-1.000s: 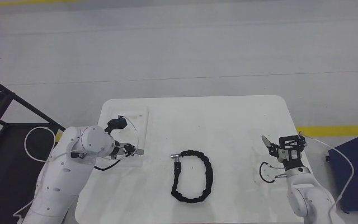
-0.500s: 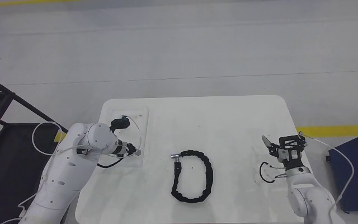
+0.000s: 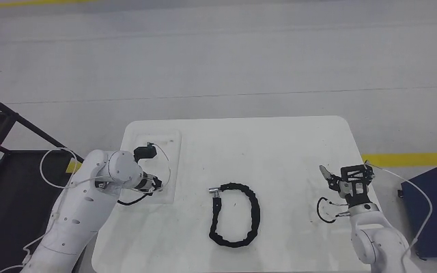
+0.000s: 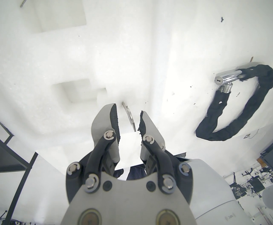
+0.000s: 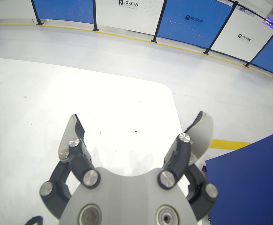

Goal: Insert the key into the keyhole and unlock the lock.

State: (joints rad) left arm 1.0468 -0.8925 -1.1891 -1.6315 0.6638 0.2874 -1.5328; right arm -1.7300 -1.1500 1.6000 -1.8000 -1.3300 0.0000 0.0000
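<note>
step: grasp key | left pincer (image 4: 128, 111) narrowly parted, straddling upright key (image 4: 130, 120) in foam block (image 4: 64, 53), frame centre, not clamped | lock (image 4: 226, 78) upper right on desk (image 4: 192, 53), well apart | right pincer (image 5: 137, 118) wide, empty | advice: close squarely on the key's flat faces, lift straight out

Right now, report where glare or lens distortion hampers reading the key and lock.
Left wrist view: glare washes out the foam tray, so the key at the left hand barely stands out; the lock glints. Top view: the lock contrasts well. Right wrist view: the lens bends the barriers.
</note>
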